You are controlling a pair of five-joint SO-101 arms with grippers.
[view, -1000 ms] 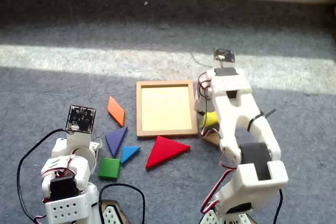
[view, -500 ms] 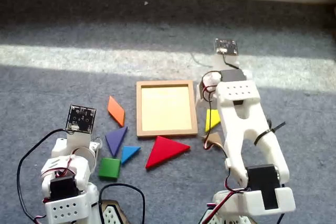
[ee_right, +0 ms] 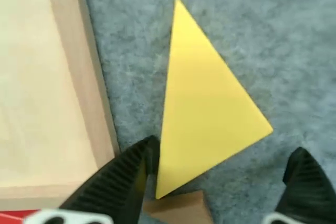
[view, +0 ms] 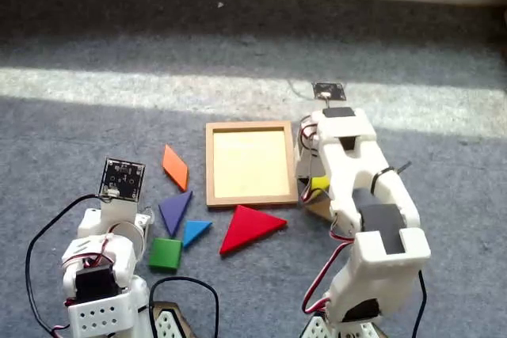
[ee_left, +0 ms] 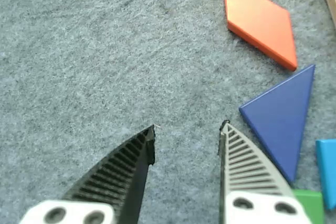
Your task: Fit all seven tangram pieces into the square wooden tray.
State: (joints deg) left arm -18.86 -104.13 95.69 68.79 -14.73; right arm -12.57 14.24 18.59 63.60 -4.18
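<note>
Grey carpet (ee_right: 283, 35) under yellow triangle (ee_right: 197, 108), long edge alongside tray (ee_right: 89, 72) wall

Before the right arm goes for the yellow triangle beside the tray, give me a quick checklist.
1. Right arm's jaws open: ok.
2. Yellow triangle between the jaws: ok, flat on carpet.
3. Jaws low enough to grip: cannot tell.
4. Brown piece clear of the grasp: not ok, it sits at the triangle's corner by one jaw.
5. Square wooden tray free: ok, nothing in it.
6. Left arm's jaws clear: ok, open over carpet near the dark blue triangle.
</note>
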